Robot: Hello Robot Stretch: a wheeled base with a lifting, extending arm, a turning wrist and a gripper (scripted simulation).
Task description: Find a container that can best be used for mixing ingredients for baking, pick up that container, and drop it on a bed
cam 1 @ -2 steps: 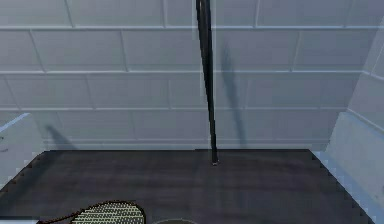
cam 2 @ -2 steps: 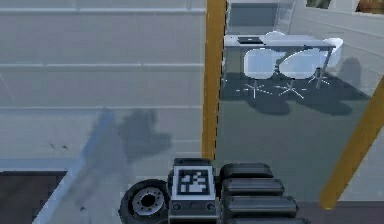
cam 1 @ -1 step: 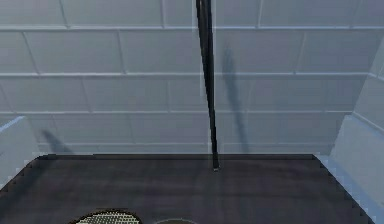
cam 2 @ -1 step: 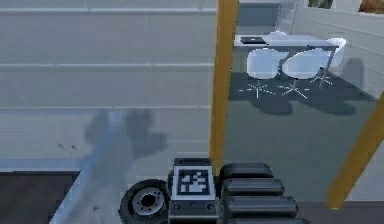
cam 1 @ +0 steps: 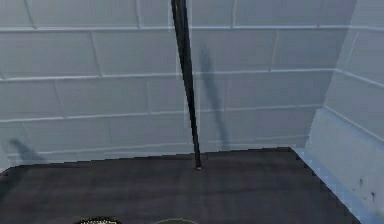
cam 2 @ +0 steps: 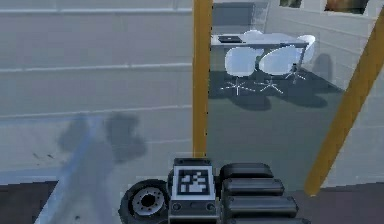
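Where forward view meets wall (cam 1: pixel 100 90), arm side view has chairs (cam 2: pixel 250 62) (fingers' (cam 2: pixel 142 200) hold: cannot tell)

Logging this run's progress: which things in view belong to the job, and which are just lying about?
Job: the hand, low in the arm side view; whether it holds anything cannot be told.
Lying about: dark pole at the wall; white chairs; white table; orange posts.
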